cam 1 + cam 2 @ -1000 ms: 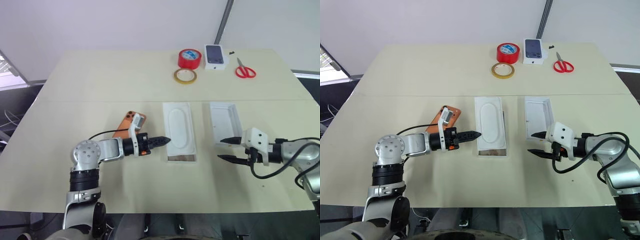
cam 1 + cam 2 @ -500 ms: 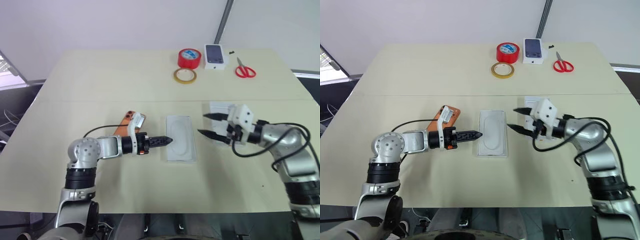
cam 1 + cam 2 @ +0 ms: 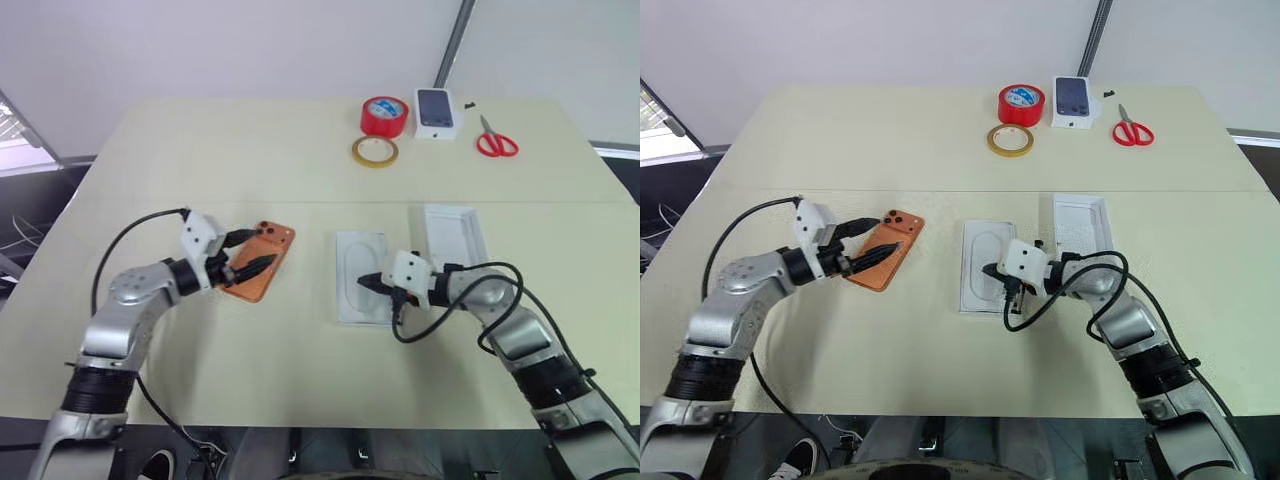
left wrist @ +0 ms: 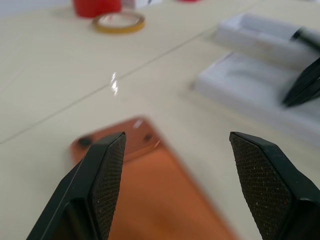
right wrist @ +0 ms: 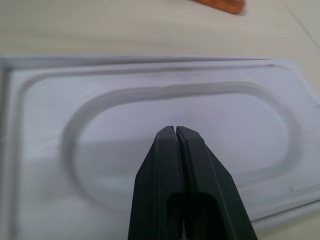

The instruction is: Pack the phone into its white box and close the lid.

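Orange phone [image 3: 256,264] with dark lenses; white card [image 3: 361,288] embossed with an oval; all-white lid [image 3: 456,237]; red tape roll [image 3: 383,115]; yellowish tape ring [image 3: 374,151]; red-handled scissors [image 3: 494,141]; pale beige counter [image 3: 250,160].

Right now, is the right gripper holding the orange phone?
No. The right gripper is shut with nothing between its fingers, over the white card with the oval outline, while the phone lies apart on the table.

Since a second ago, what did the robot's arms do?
The left tool swung back over the phone and opened. The right tool crossed from the lid to the white card and shut. The tape rolls and scissors stayed put.
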`<state>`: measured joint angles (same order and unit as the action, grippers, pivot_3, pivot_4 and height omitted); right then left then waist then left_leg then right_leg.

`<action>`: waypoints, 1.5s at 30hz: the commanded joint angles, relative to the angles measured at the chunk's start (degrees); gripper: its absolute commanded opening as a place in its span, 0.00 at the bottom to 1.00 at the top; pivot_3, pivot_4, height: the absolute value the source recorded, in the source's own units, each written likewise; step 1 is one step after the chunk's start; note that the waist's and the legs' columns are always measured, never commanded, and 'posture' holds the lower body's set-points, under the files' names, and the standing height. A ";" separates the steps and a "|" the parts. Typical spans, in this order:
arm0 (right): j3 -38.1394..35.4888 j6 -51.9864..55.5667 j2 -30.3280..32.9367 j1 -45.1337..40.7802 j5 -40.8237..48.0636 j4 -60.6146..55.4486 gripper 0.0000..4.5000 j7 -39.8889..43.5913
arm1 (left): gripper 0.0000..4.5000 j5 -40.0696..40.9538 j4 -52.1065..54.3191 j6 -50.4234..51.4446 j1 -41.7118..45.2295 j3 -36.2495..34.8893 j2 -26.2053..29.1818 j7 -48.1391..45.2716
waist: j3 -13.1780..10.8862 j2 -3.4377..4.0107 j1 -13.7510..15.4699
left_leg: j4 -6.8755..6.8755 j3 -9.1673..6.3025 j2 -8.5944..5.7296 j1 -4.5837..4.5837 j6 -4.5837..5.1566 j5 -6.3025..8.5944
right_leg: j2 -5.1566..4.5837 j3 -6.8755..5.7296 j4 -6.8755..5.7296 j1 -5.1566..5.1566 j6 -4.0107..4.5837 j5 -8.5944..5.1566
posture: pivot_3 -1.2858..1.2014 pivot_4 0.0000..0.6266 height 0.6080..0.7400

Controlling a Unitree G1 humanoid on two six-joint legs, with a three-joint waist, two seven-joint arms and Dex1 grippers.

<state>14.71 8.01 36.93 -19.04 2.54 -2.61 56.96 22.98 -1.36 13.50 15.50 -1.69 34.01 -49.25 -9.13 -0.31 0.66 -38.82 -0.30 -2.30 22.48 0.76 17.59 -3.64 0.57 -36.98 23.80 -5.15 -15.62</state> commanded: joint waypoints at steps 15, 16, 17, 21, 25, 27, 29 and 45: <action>-3.62 -3.58 -2.98 -6.17 1.95 3.02 0.02 -2.02 | 0.77 5.66 -9.67 13.86 7.98 -7.16 -0.21 3.08 | -0.03 -0.05 -0.52 | -0.03 0.00 0.00 0.01 0.00 -0.01 | 0.02 -0.01 -0.14 0.08 -0.03 0.01 | 0.52 0.24 1.00; -4.27 -2.93 -3.94 -7.53 2.70 3.51 0.02 -2.94 | 0.77 7.27 -10.77 17.83 9.28 -8.12 0.39 2.97 | -0.03 -0.05 -0.59 | -0.06 0.00 0.00 0.04 -0.01 -0.02 | 0.02 -0.02 -0.18 0.13 -0.03 0.02 | 0.52 0.24 1.00; -4.65 -1.98 -5.06 -8.70 4.01 3.19 0.02 -3.32 | 0.77 8.36 -11.97 20.82 10.62 -8.83 1.05 2.46 | -0.05 -0.08 -0.71 | -0.08 0.00 0.00 0.08 -0.01 -0.02 | 0.04 -0.02 -0.21 0.17 -0.03 0.02 | 0.52 0.24 1.00; -1.86 3.38 -10.59 -12.99 4.15 2.05 0.02 -5.51 | 0.77 6.82 -17.71 27.86 14.85 -6.24 5.06 -0.93 | -0.05 -0.09 -1.60 | -0.09 -0.01 0.00 0.12 -0.06 -0.05 | 0.07 -0.05 -0.31 0.25 -0.04 0.02 | 0.52 0.24 1.00; 3.59 6.02 -16.12 -16.99 -1.41 5.24 0.02 -9.03 | 0.77 5.02 -24.20 32.68 18.77 -1.25 7.94 -8.08 | -0.05 -0.09 -1.77 | -0.09 0.02 0.00 0.15 -0.39 -0.24 | 0.09 -0.04 -0.49 0.40 -0.04 0.02 | 0.52 0.24 1.00; 6.11 9.91 -18.72 -19.34 -2.48 8.18 0.02 -8.98 | 0.77 3.71 -27.75 32.68 20.80 1.29 8.15 -12.31 | -0.05 -0.11 -1.65 | -0.11 0.01 -0.01 0.19 -0.42 -0.26 | 0.10 -0.04 -0.52 0.44 -0.04 0.02 | 0.52 0.24 1.00; 8.78 10.77 -20.43 -22.02 -5.17 12.19 0.02 -9.35 | 0.77 1.82 -32.11 32.13 23.26 3.25 7.68 -14.75 | -0.05 -0.11 -1.48 | -0.18 0.01 -0.02 0.24 -0.44 -0.28 | 0.10 -0.04 -0.54 0.48 -0.04 0.02 | 0.52 0.24 1.00; 15.55 18.73 -30.75 -29.56 -10.37 27.59 0.02 -8.48 | 0.77 -7.36 -43.13 37.30 28.12 13.19 2.33 -28.43 | 0.43 0.02 -1.91 | -0.25 0.02 -0.14 0.03 -0.41 -0.26 | 0.01 -0.01 -1.03 0.49 -0.03 0.02 | 0.52 0.24 1.00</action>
<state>29.25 26.97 7.56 -48.48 -7.25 23.84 48.77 17.32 -43.68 46.33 46.51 6.21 39.11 -76.13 -8.71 -0.29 -1.25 -39.06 -0.28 -2.44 22.49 0.43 17.38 -3.63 0.56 -38.01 24.29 -5.18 -15.60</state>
